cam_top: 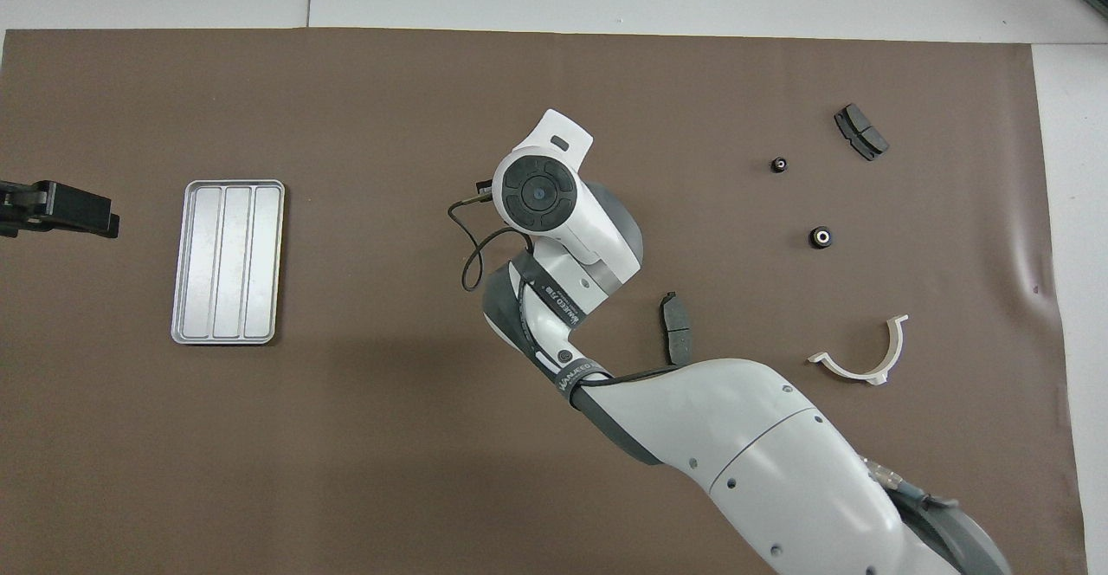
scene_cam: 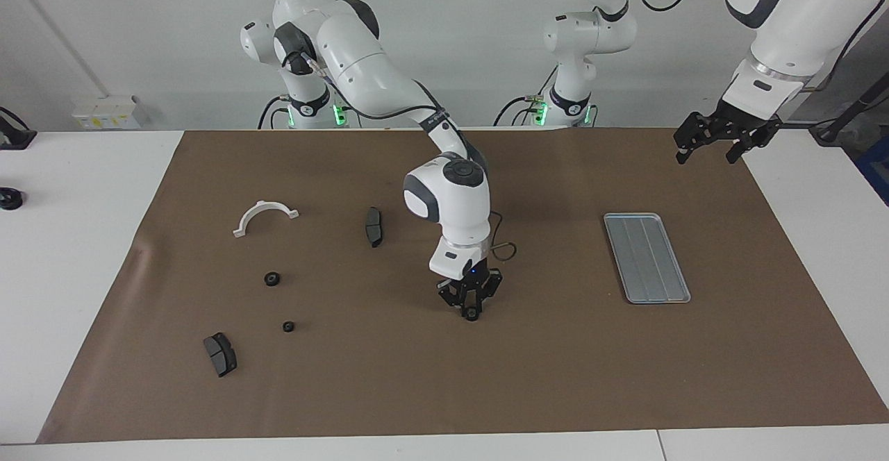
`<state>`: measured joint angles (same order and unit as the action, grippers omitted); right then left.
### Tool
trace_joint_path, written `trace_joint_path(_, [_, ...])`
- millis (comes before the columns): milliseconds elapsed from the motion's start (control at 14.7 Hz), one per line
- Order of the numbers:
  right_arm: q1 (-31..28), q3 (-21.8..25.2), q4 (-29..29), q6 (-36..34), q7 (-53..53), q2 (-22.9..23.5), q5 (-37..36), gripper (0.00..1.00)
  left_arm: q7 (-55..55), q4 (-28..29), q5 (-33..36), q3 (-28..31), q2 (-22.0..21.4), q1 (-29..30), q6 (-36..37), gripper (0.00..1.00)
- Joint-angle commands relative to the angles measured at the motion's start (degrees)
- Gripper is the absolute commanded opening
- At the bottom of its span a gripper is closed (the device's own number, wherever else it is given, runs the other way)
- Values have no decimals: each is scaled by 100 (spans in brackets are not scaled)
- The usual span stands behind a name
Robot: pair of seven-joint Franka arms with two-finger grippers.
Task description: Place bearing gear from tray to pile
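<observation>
The facing view looks from a high position across the table toward the robots, whose bases stand at its top edge, and takes in the whole brown mat from a distance. The overhead view looks steeply down from above the robots' end, closer in, with the mat filling the frame. Both views share the mat and the tray, half a turn apart.
</observation>
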<state>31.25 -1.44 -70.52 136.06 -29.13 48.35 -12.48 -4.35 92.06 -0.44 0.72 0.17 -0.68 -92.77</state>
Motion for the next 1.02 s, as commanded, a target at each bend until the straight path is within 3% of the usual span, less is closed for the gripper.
trace_joint_path(0, [-259,-67,4,-403,-58,-430,-9,0,-92,136,-123,-20,-148,15,-21,100])
trace_joint_path(204, [-636,-111,-609,-861,371,-1185,18,0,-110,145,-114,-28,-166,6,84,100])
trace_joint_path(408, [-1040,-129,-1839,-888,1257,-2169,368,0,-355,110,-52,-20,-149,6,14,100])
trace_joint_path(612, [-1559,-129,-2386,-1229,2163,-2794,545,0,-373,136,-43,-20,-175,6,75,100])
trace_joint_path(952, [-2026,-129,-2966,-1371,2780,-3226,1029,0,-365,145,-43,-20,-175,24,75,100])
